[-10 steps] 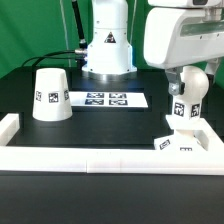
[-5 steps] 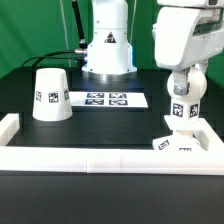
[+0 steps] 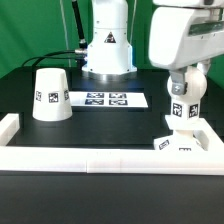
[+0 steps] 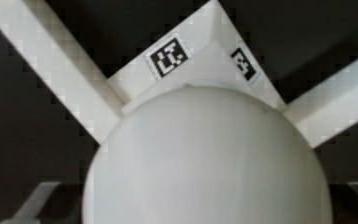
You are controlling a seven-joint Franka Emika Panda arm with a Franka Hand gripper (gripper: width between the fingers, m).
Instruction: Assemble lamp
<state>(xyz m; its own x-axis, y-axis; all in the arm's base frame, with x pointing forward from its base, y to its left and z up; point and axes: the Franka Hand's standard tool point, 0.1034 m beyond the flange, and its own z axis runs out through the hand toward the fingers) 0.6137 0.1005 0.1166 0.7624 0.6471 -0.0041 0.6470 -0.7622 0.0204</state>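
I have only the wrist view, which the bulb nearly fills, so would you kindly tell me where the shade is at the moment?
Observer: The shade stands mouth down on the table at the exterior view's left, well apart from the bulb.
Operator: Thank you. Is the bulb upright?
Observer: Yes, it is upright, with its stem reaching down to the base, at the exterior view's right.
Operator: And what lies between the shade and the base?
Observer: The marker board lies flat on the table there, a little farther back.
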